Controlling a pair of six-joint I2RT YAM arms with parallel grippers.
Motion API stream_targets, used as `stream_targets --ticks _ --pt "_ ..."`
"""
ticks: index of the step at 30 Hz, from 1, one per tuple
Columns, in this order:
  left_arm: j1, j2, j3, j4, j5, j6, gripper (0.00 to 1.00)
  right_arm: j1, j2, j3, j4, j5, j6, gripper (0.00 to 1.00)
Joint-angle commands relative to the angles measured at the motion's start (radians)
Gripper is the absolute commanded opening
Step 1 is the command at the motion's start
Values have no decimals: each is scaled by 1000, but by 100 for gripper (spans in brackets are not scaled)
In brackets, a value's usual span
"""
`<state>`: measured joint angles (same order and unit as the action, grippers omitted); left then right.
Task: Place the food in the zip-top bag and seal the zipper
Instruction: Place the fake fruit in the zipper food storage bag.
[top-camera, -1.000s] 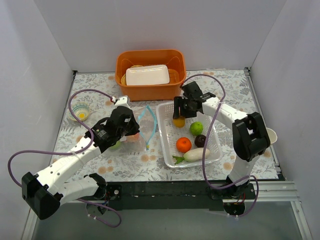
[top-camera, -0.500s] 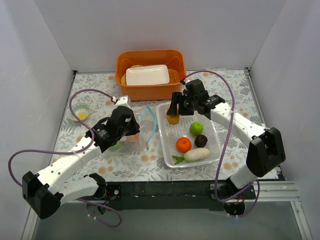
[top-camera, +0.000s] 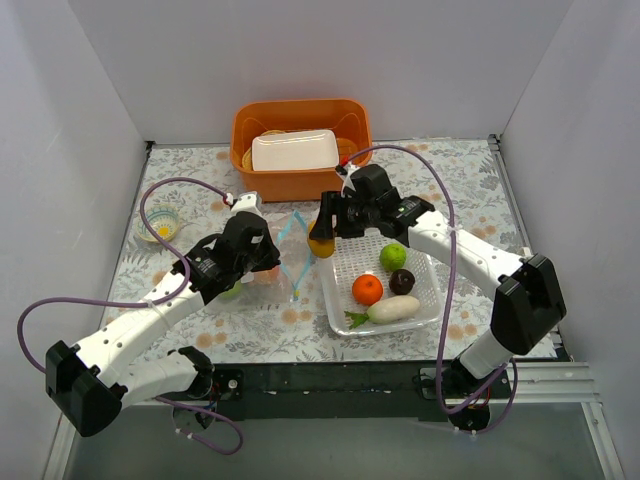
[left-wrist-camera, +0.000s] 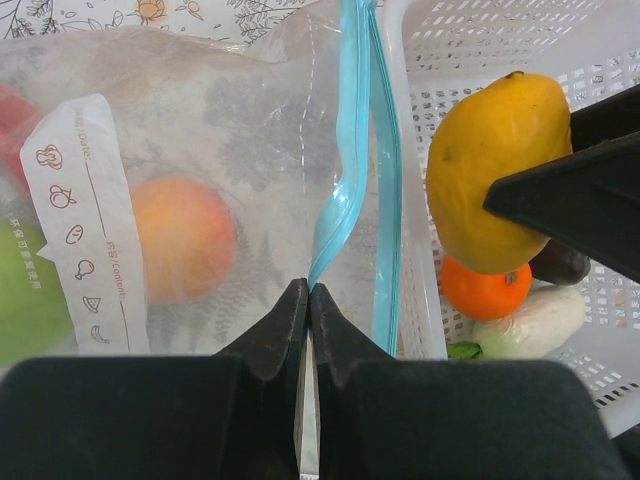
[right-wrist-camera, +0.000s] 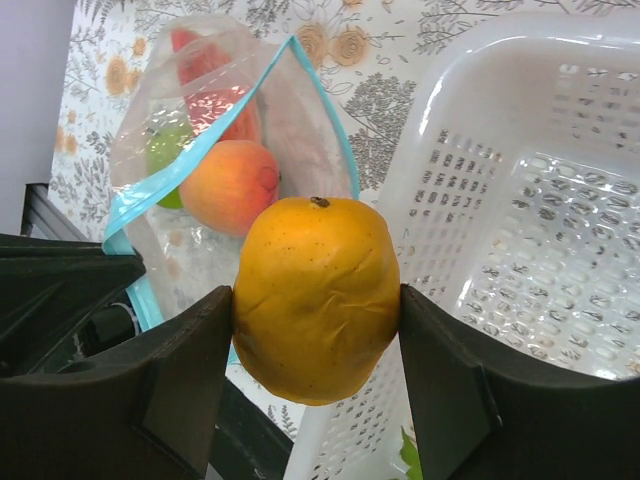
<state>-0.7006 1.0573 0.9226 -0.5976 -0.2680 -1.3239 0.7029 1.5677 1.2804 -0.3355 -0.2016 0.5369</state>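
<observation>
My right gripper (top-camera: 322, 232) is shut on the yellow mango (right-wrist-camera: 315, 297) and holds it above the basket's left rim, beside the bag's mouth; the mango also shows in the left wrist view (left-wrist-camera: 497, 170). My left gripper (left-wrist-camera: 309, 293) is shut on the blue-teal zipper strip (left-wrist-camera: 340, 200) of the clear zip-top bag (top-camera: 275, 258), holding the mouth open. Inside the bag lie a peach (right-wrist-camera: 230, 185), a green apple (right-wrist-camera: 168, 155) and the red watermelon slice (right-wrist-camera: 215, 95). The white mesh basket (top-camera: 425, 300) holds a green apple (top-camera: 393, 256), an orange (top-camera: 367, 289), a dark purple fruit (top-camera: 402, 281) and the white radish (top-camera: 392, 308).
An orange bin (top-camera: 300, 175) with a white tray (top-camera: 294, 149) in it stands at the back. A small patterned bowl (top-camera: 160, 226) sits at the far left. White walls close in both sides.
My right gripper has lifted the mango out of the basket and carried it left toward the bag's mouth. The left gripper and bag have not moved.
</observation>
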Motion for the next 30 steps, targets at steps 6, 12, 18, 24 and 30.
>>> stream_targets --ticks 6,12,18,24,30 --pt "0 -8 33 4 9 0 0 55 57 80 92 -50 35 46" --pt "0 -25 42 -4 3 -3 0 92 120 125 99 -59 38 47" --pt "0 -39 55 -27 -5 -3 0 122 170 163 89 -62 40 52" --pt "0 -62 71 -36 -31 -12 0 142 201 204 75 -76 32 59" --pt "0 -91 73 -34 -69 -21 0 150 204 232 73 -84 17 71"
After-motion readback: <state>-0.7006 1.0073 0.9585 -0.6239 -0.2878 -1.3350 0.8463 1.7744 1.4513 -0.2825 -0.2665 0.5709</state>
